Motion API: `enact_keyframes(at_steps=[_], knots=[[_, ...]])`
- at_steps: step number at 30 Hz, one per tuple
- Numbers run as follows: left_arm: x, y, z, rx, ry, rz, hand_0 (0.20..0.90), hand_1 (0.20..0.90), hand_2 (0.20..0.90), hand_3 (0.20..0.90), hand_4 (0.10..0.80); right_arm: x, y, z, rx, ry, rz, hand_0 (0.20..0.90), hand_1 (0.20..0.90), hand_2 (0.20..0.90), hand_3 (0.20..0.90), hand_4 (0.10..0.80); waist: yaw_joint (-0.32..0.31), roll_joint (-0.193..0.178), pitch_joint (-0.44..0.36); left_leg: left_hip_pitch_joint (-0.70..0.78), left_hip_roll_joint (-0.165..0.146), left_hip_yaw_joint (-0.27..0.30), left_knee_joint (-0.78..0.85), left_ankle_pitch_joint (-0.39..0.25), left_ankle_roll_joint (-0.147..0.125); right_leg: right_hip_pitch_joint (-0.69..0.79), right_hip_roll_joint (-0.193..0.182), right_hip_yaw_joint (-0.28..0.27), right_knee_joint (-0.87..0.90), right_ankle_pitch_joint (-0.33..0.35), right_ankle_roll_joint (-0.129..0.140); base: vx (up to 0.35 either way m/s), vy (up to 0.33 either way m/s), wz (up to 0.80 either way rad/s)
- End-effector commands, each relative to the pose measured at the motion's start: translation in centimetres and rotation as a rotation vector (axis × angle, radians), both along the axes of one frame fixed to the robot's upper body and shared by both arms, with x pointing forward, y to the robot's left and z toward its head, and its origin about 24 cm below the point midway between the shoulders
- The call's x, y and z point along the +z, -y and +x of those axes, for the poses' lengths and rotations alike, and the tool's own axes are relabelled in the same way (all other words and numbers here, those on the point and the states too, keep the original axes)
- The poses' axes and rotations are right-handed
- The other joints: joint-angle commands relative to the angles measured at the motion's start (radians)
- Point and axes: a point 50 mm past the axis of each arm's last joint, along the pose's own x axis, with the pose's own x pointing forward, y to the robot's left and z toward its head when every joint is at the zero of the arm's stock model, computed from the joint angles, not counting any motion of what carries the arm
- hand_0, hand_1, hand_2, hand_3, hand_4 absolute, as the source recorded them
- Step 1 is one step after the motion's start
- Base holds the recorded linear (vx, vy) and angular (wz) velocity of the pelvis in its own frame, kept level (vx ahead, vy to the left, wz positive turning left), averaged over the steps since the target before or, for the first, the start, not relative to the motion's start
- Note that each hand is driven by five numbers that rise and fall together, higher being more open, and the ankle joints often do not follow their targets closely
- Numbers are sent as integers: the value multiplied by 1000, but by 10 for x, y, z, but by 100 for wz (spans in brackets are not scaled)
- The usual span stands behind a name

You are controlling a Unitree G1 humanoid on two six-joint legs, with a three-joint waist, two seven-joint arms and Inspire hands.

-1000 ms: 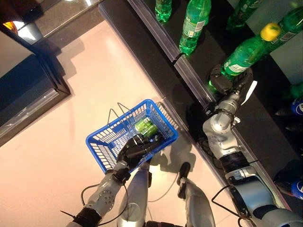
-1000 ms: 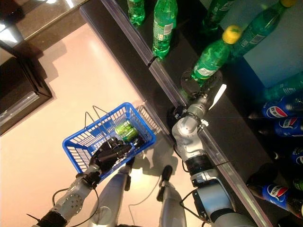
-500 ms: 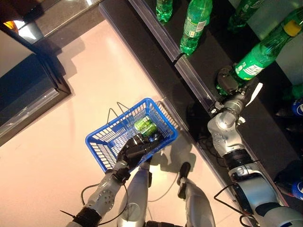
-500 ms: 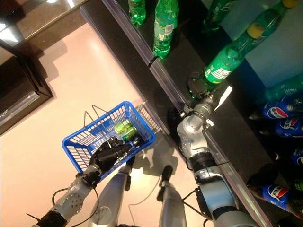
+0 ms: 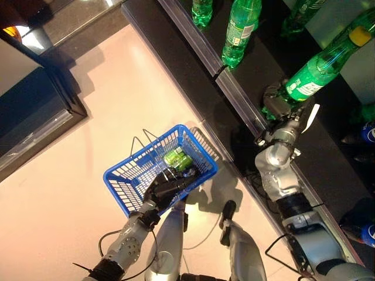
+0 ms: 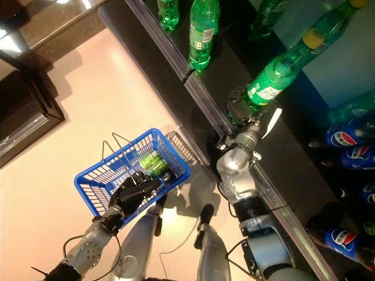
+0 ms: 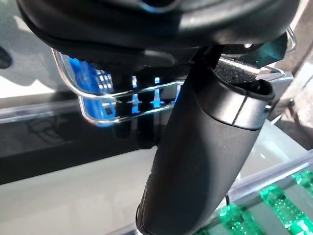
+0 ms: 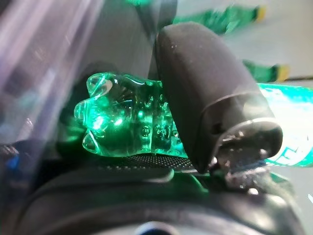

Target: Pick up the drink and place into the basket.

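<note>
two silver-grey jointed arms, dark left hand (image 5: 167, 188), dark right hand (image 5: 280, 105) with white thumb cover, matte black fingers with metal bands

Right robot hand (image 5: 276, 107) curled in a clamped grip, left robot hand (image 5: 163, 188) clenched low, arms apart.

Clear plastic, wire and polished floor

The green bottle (image 5: 319, 71) is glossy see-through plastic with a matt yellow cap and a paper-like label; its knobbly base glints in the right hand (image 8: 215, 112), whose dark thumb looks matt and rubbery. The blue basket (image 5: 126, 181) is smooth plastic lattice with thin bright metal wire handles (image 7: 105, 115). The pale floor (image 5: 70, 193) is polished and reflective, and the shelf edge (image 5: 234, 96) shiny clear plastic.
</note>
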Motion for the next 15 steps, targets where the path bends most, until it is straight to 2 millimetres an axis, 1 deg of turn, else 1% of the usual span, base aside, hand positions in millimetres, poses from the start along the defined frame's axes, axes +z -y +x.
enact_keyframes(at_steps=[1, 4, 8, 10, 13, 15], knots=[[125, 31, 1, -141, 712, -244, 300, 300, 300, 200, 100, 110, -32, -45, 217, 619, -227, 300, 300, 300, 200, 100, -13, 13, -20, 48, 27, -88, 86, -61, -56, 46, -111, 16, -77, 181, 46, -7, 28, -9], [131, 34, -1, -157, 732, -257, 300, 300, 300, 200, 100, 110, -40, -53, 309, 642, -246, 300, 300, 300, 200, 100, -18, 12, -20, 63, 27, -85, 85, -61, -56, 57, -113, 16, -75, 180, 47, -2, 13, -7], [141, 42, -4, -194, 750, -279, 300, 300, 300, 200, 100, 106, -57, -64, 484, 642, -257, 300, 300, 300, 200, 100, -22, 10, -24, 98, 24, -75, 83, -61, -57, 92, -115, 13, -74, 171, 44, 4, 17, -3], [142, 44, -5, -207, 746, -286, 300, 300, 300, 200, 100, 103, -61, -65, 516, 632, -267, 300, 300, 300, 200, 100, -22, 8, -31, 105, 25, -73, 84, -62, -58, 100, -114, 11, -74, 168, 43, 0, 0, 0], [144, 49, -7, -255, 723, -325, 300, 300, 300, 200, 100, 96, -70, -67, 586, 596, -293, 300, 300, 300, 200, 100, -21, 6, -47, 124, 24, -70, 80, -62, -58, 121, -114, 4, -76, 163, 40, 38, 8, 3], [143, 58, -11, -317, 707, -353, 300, 300, 300, 200, 100, 86, -78, -67, 634, 542, -307, 300, 300, 300, 200, 100, -18, 3, -63, 142, 26, -67, 81, -66, -59, 143, -116, -3, -78, 159, 40, 46, 9, 2]])
